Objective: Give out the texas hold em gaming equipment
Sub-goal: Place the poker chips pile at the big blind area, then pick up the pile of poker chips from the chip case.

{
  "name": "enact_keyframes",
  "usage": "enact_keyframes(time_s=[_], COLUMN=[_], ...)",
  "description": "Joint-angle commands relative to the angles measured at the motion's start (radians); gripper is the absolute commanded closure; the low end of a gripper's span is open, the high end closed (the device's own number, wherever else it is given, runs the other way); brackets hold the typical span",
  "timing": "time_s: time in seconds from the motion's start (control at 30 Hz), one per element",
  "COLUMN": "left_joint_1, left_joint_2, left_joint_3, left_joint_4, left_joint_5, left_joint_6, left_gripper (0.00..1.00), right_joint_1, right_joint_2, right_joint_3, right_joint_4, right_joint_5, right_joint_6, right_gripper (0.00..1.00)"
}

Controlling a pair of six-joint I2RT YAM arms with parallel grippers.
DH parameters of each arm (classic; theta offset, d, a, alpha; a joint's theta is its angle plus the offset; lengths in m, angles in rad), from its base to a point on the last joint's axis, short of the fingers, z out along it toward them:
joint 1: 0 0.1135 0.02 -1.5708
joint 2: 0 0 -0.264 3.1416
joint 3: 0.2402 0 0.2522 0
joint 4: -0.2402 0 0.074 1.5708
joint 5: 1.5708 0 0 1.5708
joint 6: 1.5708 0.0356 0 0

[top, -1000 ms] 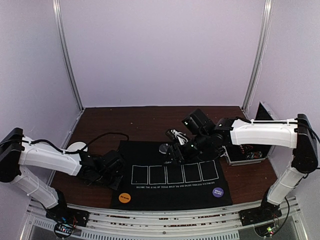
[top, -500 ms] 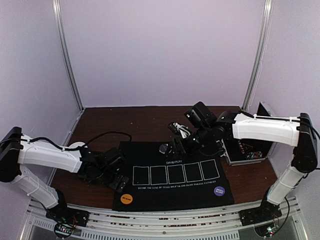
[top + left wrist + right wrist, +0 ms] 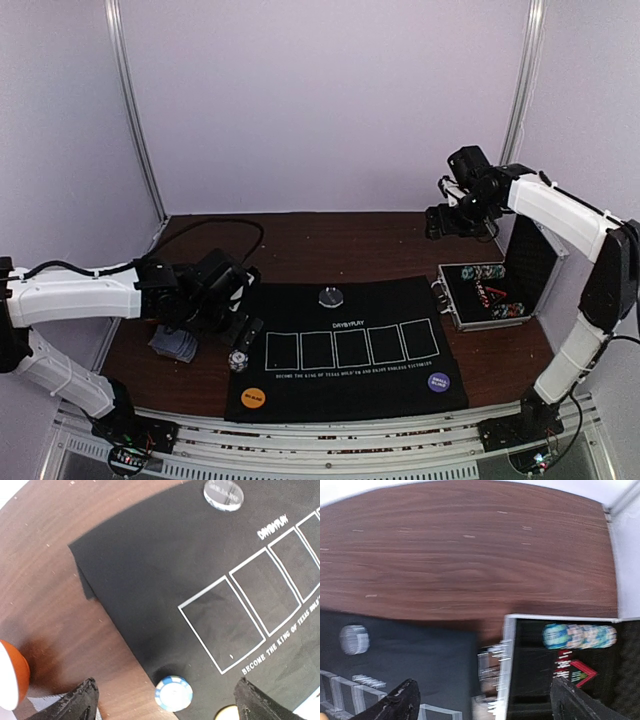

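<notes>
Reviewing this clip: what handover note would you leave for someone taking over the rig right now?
Left gripper: open, above a chip stack standing free at the mat's left edge.
Right gripper: open, empty, raised over the far table by the case.
Done: dealer disc on the mat's far middle; orange disc and purple disc on its near corners.
Left: card pile lies off the mat to its left, five outlines bare; more chips sit in the case.
</notes>
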Motion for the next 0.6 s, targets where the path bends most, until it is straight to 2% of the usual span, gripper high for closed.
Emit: enact_keyframes(time_s=[0.0,0.17,0.57], left_joint_1=[0.027,0.053,0.085], left_joint_2=[-0.018,-0.015,0.063], left_joint_3=[0.024,0.016,0.05], left_joint_4=[-0.013,-0.002,0.019], left_joint_5=[-0.024,-0.02,-0.007], left_joint_6=[0.062,0.086,0.165], left_gripper=[0.02,0.02,0.02], right_joint_1=[-0.08,-0.121,-0.152], right_joint_2=[0.157,0.293,0.41], right_joint_3=[0.053,0.112,0.075], right_joint_4=[-0.078,-0.083,-0.048], right_joint_5=[0.18,0.223,0.406], right_joint_6=[-0.092,-0.105,-0.122], right_gripper=[0.06,0.2,0.23])
